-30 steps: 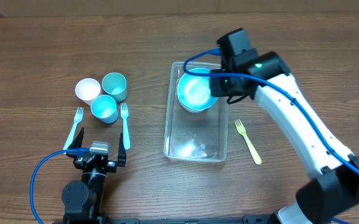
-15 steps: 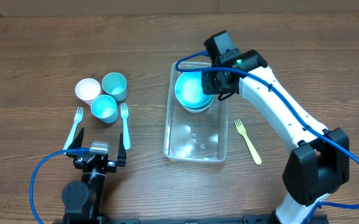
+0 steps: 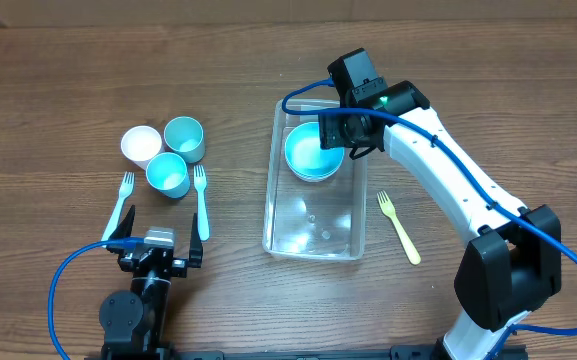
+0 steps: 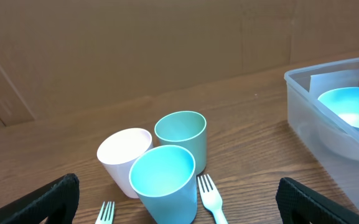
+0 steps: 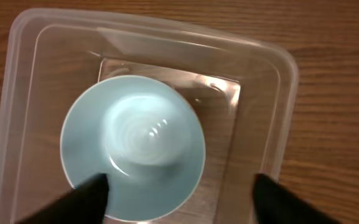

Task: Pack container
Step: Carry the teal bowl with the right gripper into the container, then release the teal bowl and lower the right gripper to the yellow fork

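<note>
Your right claw [image 5: 182,198] has released the teal bowl [image 5: 132,146] into the container [image 5: 288,74] and hovers above it, fingers [image 5: 86,196] parted, while your left claw [image 4: 180,202] rests spread wide.

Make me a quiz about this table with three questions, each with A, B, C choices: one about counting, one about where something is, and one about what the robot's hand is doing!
1. How many cups stand on the table?
A. two
B. three
C. five

2. Where is the teal bowl?
A. beside the cups
B. upside down on the table
C. in the clear container

3. How is the right hand?
A. shut on the bowl
B. open, holding nothing
C. shut on a cup

Answers:
1. B: one white and two teal cups stand together.
2. C: the container's walls go all round the bowl.
3. B: its fingers stand wide apart and the bowl sits free below them.
</note>
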You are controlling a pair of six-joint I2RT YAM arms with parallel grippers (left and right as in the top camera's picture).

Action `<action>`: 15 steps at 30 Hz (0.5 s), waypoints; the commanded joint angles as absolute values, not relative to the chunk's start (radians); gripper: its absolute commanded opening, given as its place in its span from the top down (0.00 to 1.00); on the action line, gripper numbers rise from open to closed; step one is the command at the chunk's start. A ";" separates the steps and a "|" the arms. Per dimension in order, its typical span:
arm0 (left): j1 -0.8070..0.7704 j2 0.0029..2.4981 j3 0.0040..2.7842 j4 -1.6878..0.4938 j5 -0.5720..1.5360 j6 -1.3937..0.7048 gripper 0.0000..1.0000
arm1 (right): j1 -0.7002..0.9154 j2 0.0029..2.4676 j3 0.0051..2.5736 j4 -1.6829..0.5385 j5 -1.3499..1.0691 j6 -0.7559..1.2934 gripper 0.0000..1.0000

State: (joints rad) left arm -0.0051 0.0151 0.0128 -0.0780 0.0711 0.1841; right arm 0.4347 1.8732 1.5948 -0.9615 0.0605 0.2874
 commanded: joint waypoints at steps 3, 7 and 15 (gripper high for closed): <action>-0.007 0.005 0.008 -0.077 0.078 0.195 0.00 | 0.436 1.859 1.634 -1.017 0.099 0.288 0.20; -0.007 0.005 0.008 -0.077 0.078 0.195 0.00 | 0.422 1.799 1.733 -1.195 0.204 0.289 0.19; -0.007 0.005 0.008 -0.077 0.078 0.195 0.00 | 0.345 1.527 1.724 -1.459 0.212 0.285 0.14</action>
